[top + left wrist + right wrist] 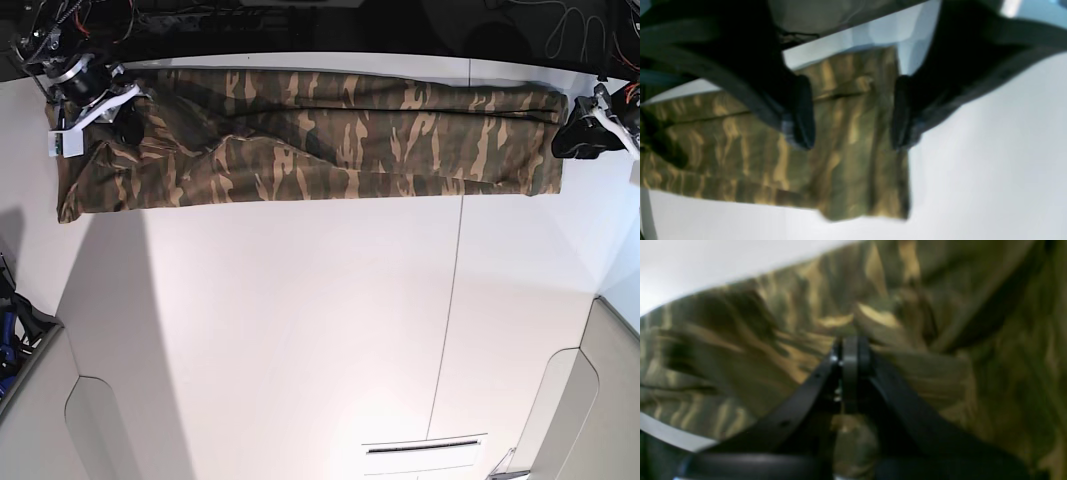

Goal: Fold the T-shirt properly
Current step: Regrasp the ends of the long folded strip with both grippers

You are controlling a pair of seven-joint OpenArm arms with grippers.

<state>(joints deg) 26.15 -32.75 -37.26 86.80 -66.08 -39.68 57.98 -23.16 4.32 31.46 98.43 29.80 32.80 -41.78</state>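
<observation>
The T-shirt (320,140) lies in a long camouflage strip across the far side of the white table (300,330). My left gripper (577,137) is at the strip's right end in the base view. In the left wrist view the left gripper (853,143) stands open, its jaws wide apart above the T-shirt's (853,180) end corner, nothing between them. My right gripper (125,108) sits on the strip's other end. The right wrist view shows the right gripper (850,343) shut, with the T-shirt's cloth (740,350) puckered into a ridge at its tips.
The table's dark back edge (300,45) runs close behind the shirt, with cables (580,25) beyond it. A thin seam (455,290) crosses the tabletop. Grey panels (590,400) stand at the near corners, and a blue object (10,325) sits at the left edge.
</observation>
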